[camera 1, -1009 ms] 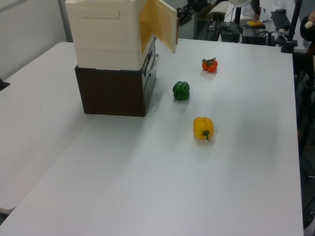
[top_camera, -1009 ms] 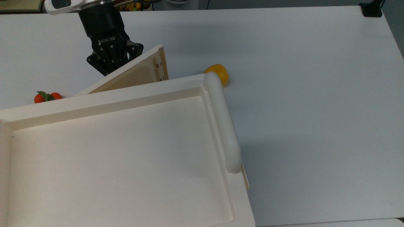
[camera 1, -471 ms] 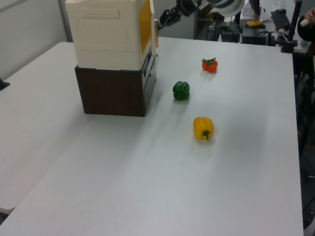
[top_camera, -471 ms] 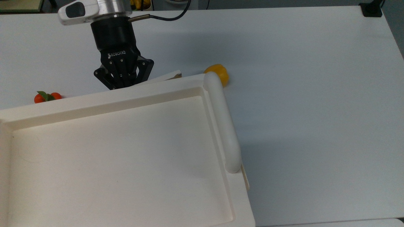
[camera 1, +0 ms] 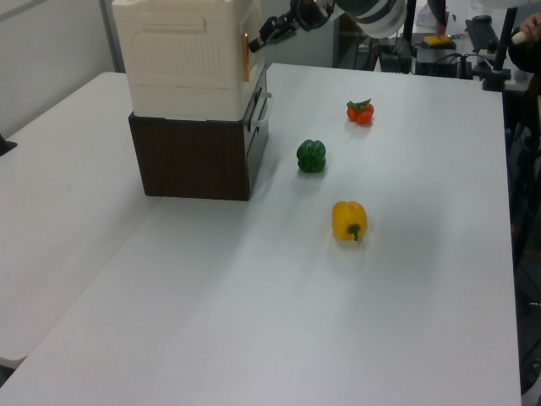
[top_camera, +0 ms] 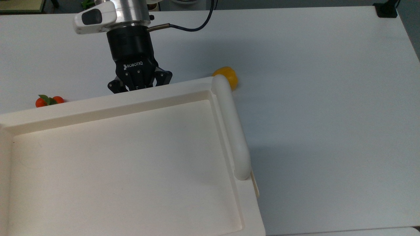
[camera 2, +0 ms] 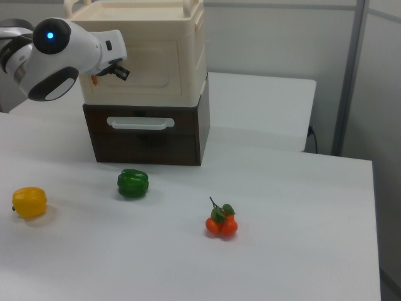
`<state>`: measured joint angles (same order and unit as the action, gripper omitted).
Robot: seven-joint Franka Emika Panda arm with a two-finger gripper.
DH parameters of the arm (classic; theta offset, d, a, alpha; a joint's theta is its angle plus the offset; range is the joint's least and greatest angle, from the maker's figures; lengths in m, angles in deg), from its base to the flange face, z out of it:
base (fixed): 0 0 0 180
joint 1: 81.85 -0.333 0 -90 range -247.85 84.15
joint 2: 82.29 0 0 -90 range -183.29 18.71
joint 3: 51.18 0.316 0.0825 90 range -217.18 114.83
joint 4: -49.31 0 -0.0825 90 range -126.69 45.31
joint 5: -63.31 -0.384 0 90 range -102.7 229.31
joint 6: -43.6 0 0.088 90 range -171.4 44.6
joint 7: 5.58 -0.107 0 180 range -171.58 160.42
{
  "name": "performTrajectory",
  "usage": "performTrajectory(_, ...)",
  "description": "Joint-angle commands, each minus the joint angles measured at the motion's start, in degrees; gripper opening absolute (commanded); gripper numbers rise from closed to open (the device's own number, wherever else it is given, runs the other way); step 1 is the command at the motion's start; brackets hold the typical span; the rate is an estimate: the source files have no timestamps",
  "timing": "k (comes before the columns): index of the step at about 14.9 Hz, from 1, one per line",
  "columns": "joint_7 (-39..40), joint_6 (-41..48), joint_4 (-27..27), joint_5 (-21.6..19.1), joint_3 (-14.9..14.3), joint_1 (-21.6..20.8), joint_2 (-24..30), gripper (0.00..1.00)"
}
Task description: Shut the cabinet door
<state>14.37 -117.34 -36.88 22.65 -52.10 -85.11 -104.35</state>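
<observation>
The cabinet door (camera 2: 158, 68) lies flat against the front of the cream cabinet (camera 1: 182, 59), which sits on a dark brown base. In the left view the cabinet door (camera 1: 248, 46) shows as a narrow strip with a thin orange sliver along its edge. My gripper (camera 2: 121, 72) is shut and presses against the door's outer face about halfway up. In the top view the gripper (top_camera: 139, 86) points down behind the far rim of the cabinet's recessed top (top_camera: 108, 98), which hides its tips. In the left view the gripper (camera 1: 264, 34) reaches in from the right.
On the table lie a green pepper (camera 1: 311, 156), a yellow pepper (camera 1: 349, 220) and a tomato cluster (camera 1: 360, 111). The brown base holds a drawer with a white handle (camera 2: 139, 123). A thick white bar (top_camera: 231, 127) runs along the top's edge.
The door has swung from partly open to flat against the cabinet. My gripper followed it, moving right in the top view and in toward the cabinet front.
</observation>
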Motion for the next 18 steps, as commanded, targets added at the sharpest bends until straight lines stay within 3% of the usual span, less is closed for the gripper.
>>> performTrajectory(1,-0.18,-1.48,3.57,-1.53,0.75,0.01,-2.81,0.0)
performTrajectory(5,0.17,-0.7,2.52,-1.36,0.75,0.53,-1.51,0.0)
performTrajectory(7,0.52,2.62,-0.72,-0.83,0.75,1.41,1.47,0.0)
performTrajectory(11,4.56,24.65,-3.81,0.49,-1.35,5.53,8.15,0.0)
performTrajectory(13,4.48,37.04,-3.9,5.47,-4.42,5.81,10.53,0.04)
performTrajectory(16,3.17,52.52,-3.9,18.47,-5.58,5.55,13.78,0.25)
performTrajectory(17,0.81,57.09,-3.9,22.16,-5.76,5.46,14.92,0.42)
performTrajectory(18,-2.78,60.97,-3.9,25.85,-6.11,4.94,16.07,0.72)
